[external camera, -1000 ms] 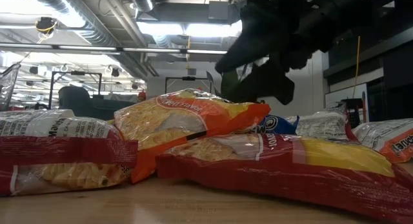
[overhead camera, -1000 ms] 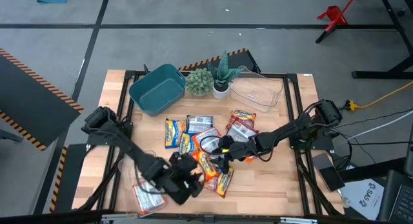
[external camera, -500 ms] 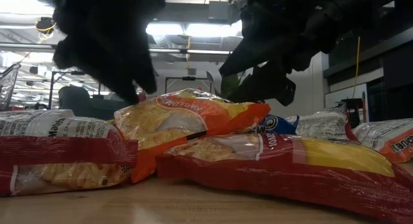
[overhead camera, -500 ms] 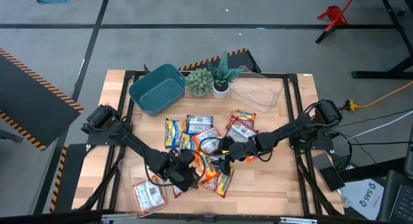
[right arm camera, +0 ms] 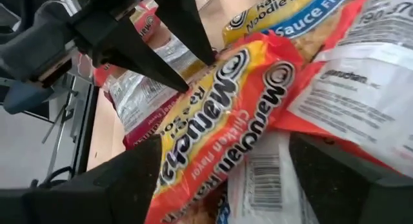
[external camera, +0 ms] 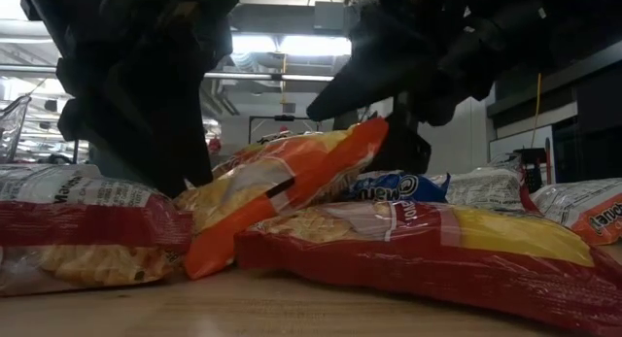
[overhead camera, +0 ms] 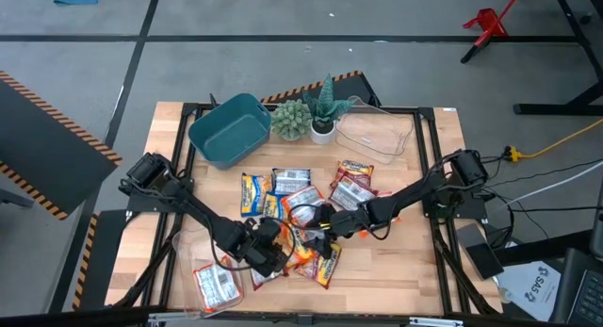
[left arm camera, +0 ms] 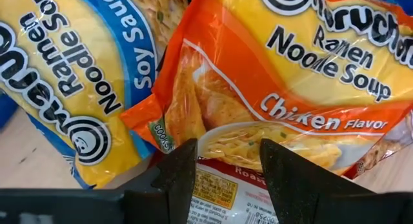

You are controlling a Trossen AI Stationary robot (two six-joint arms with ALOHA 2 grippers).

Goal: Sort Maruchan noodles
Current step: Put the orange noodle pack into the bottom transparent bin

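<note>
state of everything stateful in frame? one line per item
left gripper: open, fingers at the edge of the orange chicken packet.
right gripper: open, over the same packet.
orange chicken packet: tilted, one end propped on the pile.
teal bin: upright, looks empty.
clear tub: upright, looks empty.
silvery-white packet: flat, apart from the pile.

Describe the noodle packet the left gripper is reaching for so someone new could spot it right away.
Start at the heap of packets mid-table, in front of the teal bin. At the heap's near edge, the open left gripper straddles an orange packet. It alone reads Chicken Flavor there; its neighbour is blue and yellow, Soy Sauce.
</note>
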